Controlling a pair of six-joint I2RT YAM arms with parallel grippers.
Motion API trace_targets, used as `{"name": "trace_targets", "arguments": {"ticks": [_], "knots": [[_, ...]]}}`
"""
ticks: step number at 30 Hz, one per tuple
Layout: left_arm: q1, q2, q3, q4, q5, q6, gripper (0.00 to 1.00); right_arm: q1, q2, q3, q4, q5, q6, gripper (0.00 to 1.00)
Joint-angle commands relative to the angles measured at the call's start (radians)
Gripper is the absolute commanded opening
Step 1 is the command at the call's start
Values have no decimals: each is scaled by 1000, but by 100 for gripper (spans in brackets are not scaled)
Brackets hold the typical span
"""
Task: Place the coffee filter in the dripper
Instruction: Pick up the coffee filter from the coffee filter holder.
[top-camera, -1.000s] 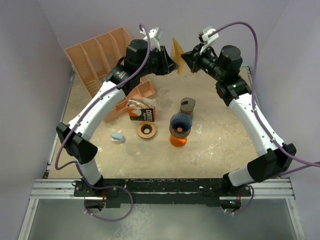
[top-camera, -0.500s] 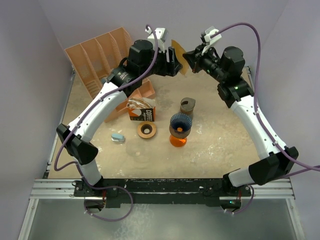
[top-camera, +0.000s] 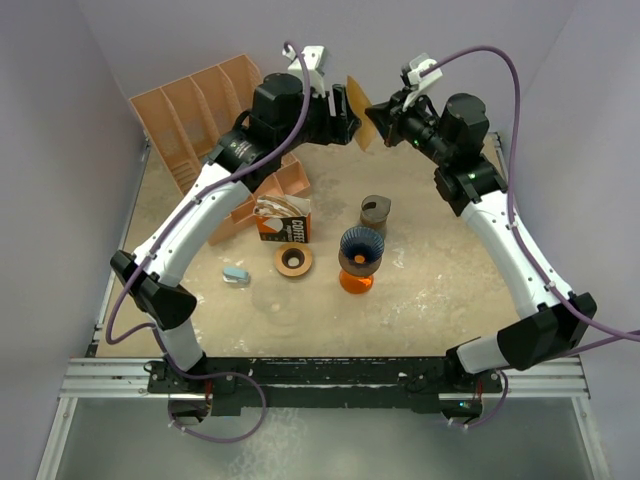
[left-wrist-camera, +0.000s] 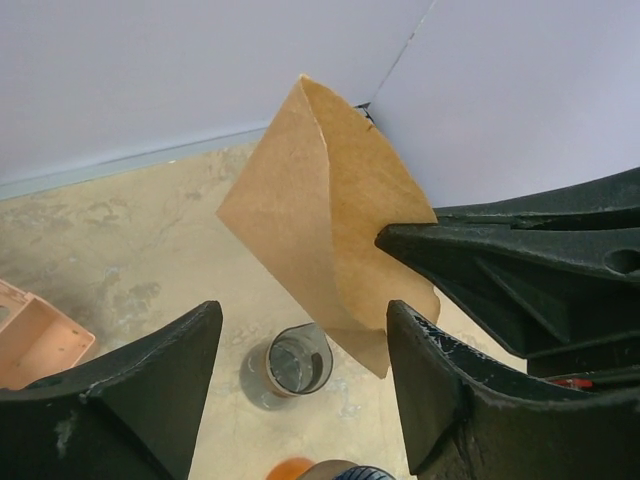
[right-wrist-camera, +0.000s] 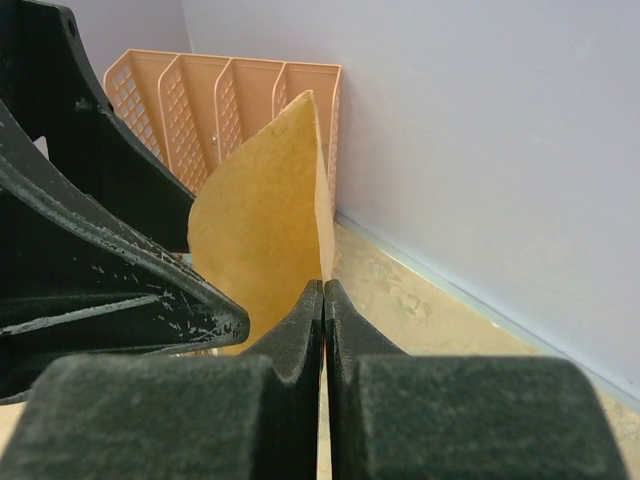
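Note:
The coffee filter (top-camera: 357, 105), a folded brown paper cone, hangs in the air at the back of the table. My right gripper (top-camera: 378, 118) is shut on its edge, seen pinched between the pads in the right wrist view (right-wrist-camera: 323, 290). My left gripper (top-camera: 345, 125) is open right beside it. In the left wrist view the filter (left-wrist-camera: 330, 220) stands ahead of the left gripper (left-wrist-camera: 302, 330), clear of the left finger and close against the right one. The dripper (top-camera: 360, 248), blue and ribbed on an orange base, stands mid-table below both grippers.
A grey cup (top-camera: 375, 212) stands just behind the dripper, and a brown ring (top-camera: 293, 260) to its left. The filter box (top-camera: 282, 222) and an orange rack (top-camera: 200, 110) sit at the back left. A small blue object (top-camera: 235, 273) lies near the left.
My left gripper has opened and let go of the filter, shifting slightly toward the back. The right gripper keeps its hold on the filter in about the same place.

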Motion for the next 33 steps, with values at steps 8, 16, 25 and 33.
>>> {"name": "trace_targets", "arguments": {"ticks": [8,16,25,33], "knots": [[3,-2,56,27,59,-33,71,7,-19,-4,46,13,-13,0],[3,13,80,27,5,-30,73,7,-19,-6,48,-13,-8,0],[3,24,98,24,-52,-12,75,7,-31,-31,66,-92,-3,0],[3,39,91,30,-110,19,72,7,-39,-35,69,-151,2,0]]}}
